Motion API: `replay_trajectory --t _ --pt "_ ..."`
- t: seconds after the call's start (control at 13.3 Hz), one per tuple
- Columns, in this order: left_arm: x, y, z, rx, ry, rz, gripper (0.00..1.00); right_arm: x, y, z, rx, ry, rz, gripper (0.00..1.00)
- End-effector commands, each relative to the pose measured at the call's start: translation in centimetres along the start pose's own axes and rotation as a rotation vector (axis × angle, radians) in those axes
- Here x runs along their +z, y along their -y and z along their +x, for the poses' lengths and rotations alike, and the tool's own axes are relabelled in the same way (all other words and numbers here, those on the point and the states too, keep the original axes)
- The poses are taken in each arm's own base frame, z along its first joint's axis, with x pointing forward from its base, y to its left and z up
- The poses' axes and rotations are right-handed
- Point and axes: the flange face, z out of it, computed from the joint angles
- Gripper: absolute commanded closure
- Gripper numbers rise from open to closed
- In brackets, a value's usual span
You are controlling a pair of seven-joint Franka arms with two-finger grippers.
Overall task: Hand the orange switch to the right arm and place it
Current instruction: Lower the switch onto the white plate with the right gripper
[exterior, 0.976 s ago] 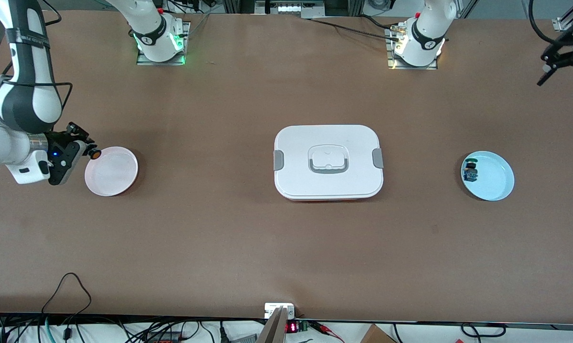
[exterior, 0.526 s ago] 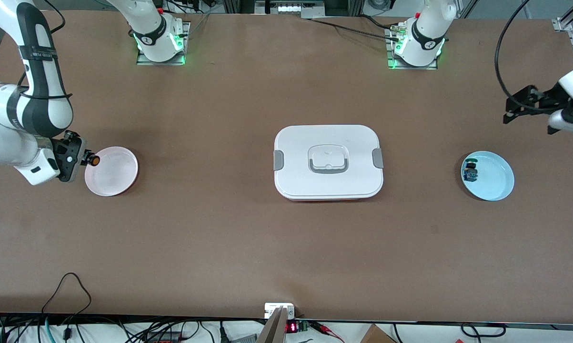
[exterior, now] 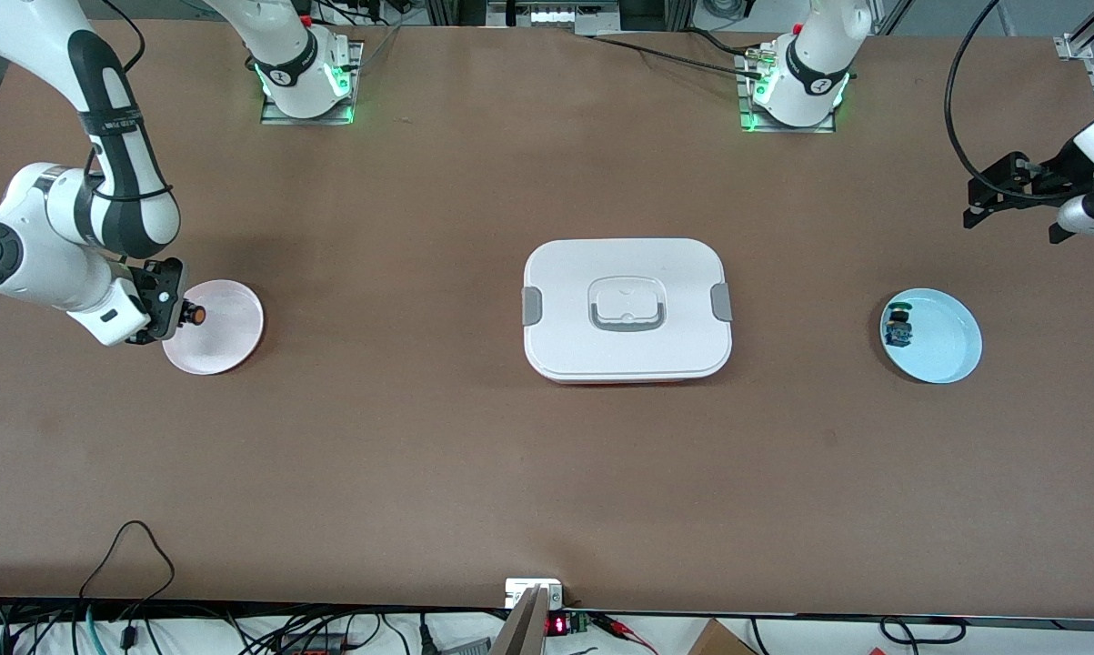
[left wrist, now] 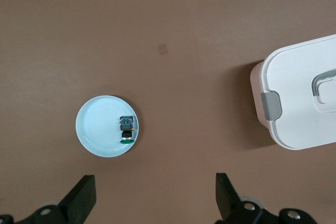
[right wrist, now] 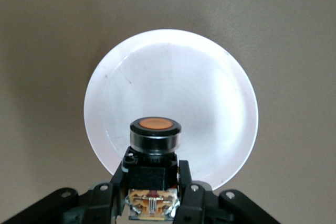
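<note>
Right claw (exterior: 181, 314) lowered — orange switch (exterior: 195, 315) over pink plate (exterior: 228, 338)

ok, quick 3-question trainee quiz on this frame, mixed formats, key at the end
1. True or false: the right gripper is shut on the small orange-capped switch.
2. The switch hangs over which thing? A) round pink plate B) round light-blue plate C) white rectangular lidded box
3. Fill in: the left gripper, up in the air toward the left arm's end of the table, is ____.

Key: 1 true; 2 A; 3 open
</note>
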Motion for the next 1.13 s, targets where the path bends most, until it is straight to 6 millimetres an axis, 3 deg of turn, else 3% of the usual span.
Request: replay_trajectory --t 0.0,0.23,0.45,0.6,0.75,1.05 --pt "0.2 1.0 -0.8 -0.032 -0.004 -0.011 0.00 1.2 0.8 0.0 -0.073 0.011 -0.042 0.98" --pt "-0.1 1.5 0.0 -0.020 -0.011 -0.002 0.00 3.0 1.0 0.5 -0.078 0.009 -0.044 0.98" --pt "1.5 1.0 1.1 0.006 0.014 -0.009 0.00 3.8 0.9 1.0 -0.086 0.011 -0.049 0.98" --pt "1.4 0.0 1.3 0.022 0.013 0.001 0.00 4.5 0.8 1.2 -0.089 0.014 -0.054 0.98" --pt "0.9 -0.2 1.6 0.022 -0.001 0.002 0.00 4.6 0.7 2.5 -0.111 0.007 -0.056 0.98" --pt "1.3 0.4 1.8 0.024 0.005 0.014 0.00 5.1 0.8 2.7 -0.115 0.005 -0.047 0.94"
